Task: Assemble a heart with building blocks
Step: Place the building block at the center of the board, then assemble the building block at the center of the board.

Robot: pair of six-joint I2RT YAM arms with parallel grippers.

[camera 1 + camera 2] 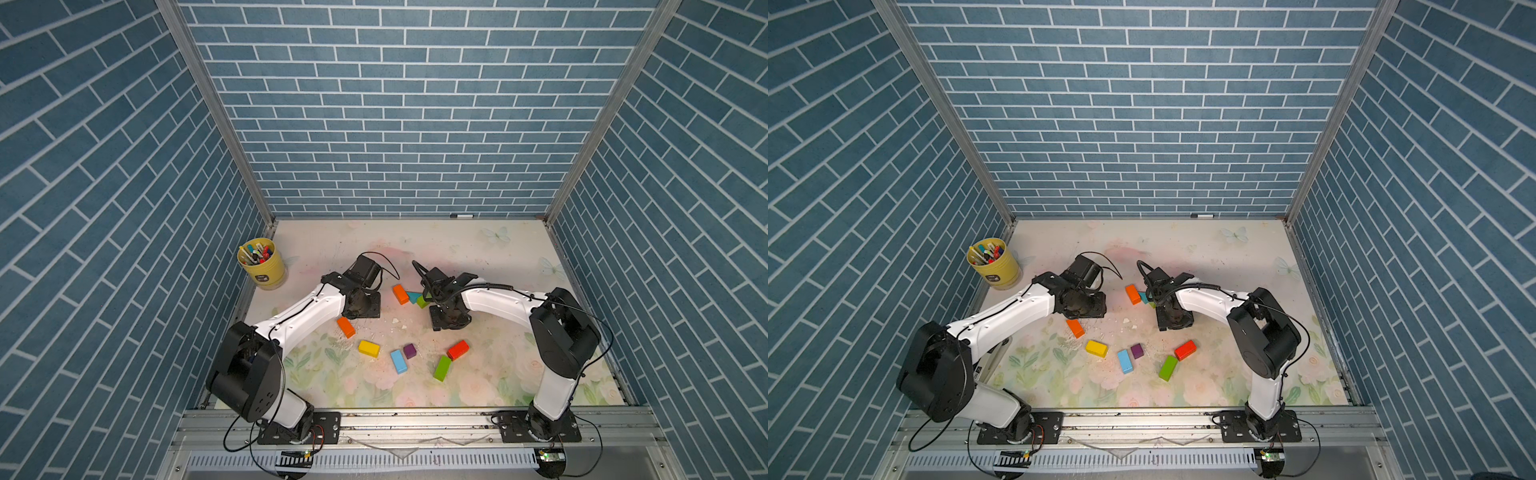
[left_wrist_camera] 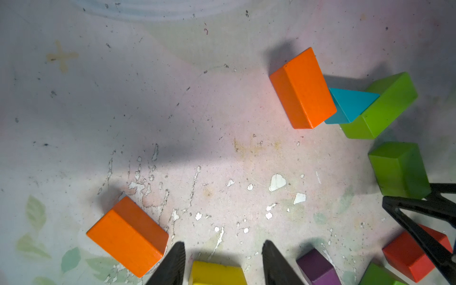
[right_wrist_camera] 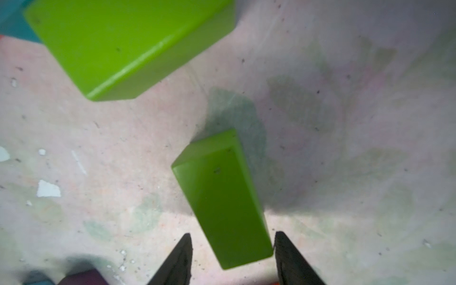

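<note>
Orange brick (image 1: 345,327) lies loose at left beside the left gripper (image 2: 224,243), jaws spread, empty; centre, second orange brick (image 2: 303,88), teal triangle (image 2: 351,103) and green brick (image 2: 385,106) touch; right gripper (image 3: 233,234) parted astride a lone green brick (image 3: 222,197) on the table (image 1: 478,257), gap on one side

Ten building blocks (image 1: 369,348) on one bench (image 1: 478,257).
Two orange bricks (image 2: 302,88) (image 2: 127,237), three green bricks (image 2: 385,108) (image 2: 399,170) (image 2: 375,276), one yellow brick (image 1: 1096,348), one light-blue brick (image 1: 398,361), one red brick (image 1: 458,350), one purple cube (image 1: 409,351), one teal triangle (image 2: 350,104); one yellow cup (image 1: 266,272).
</note>
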